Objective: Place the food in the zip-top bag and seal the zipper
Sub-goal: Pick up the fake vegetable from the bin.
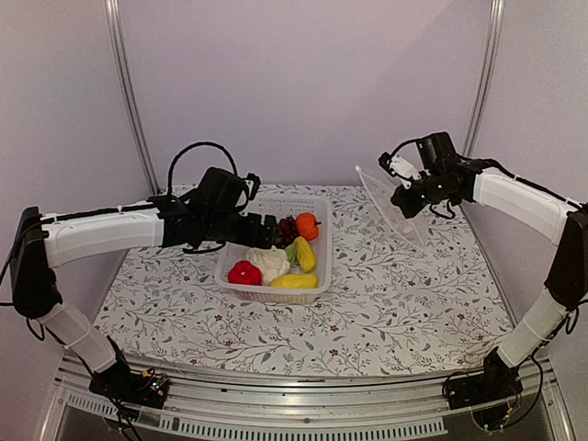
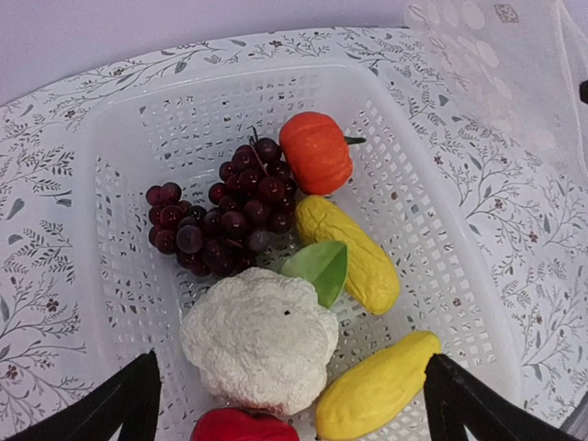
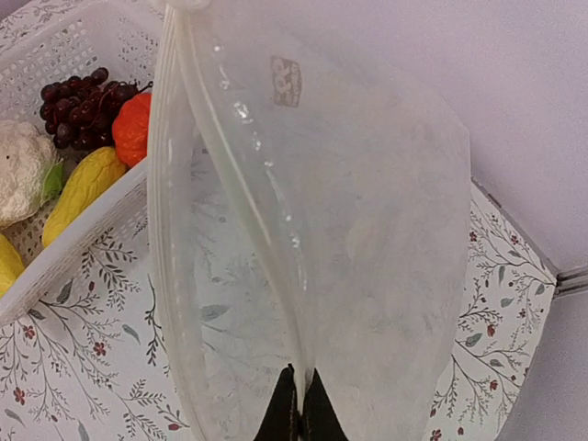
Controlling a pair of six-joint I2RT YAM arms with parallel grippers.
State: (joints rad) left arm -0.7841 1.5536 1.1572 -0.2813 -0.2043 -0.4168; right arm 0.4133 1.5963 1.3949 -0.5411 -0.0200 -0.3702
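Pressed together at the right gripper (image 3: 296, 404) on one edge of the zip-top bag (image 3: 367, 230), dangling it thin and floppy in the air right of the basket (image 1: 276, 296). Spread wide at the left gripper (image 2: 292, 404), hovering over the cauliflower (image 2: 262, 335) among the food (image 2: 317, 152) in the basket, mid-table. Probably light, stiff and slightly slick: best pinched across the cauliflower's lumpy middle, not too hard.
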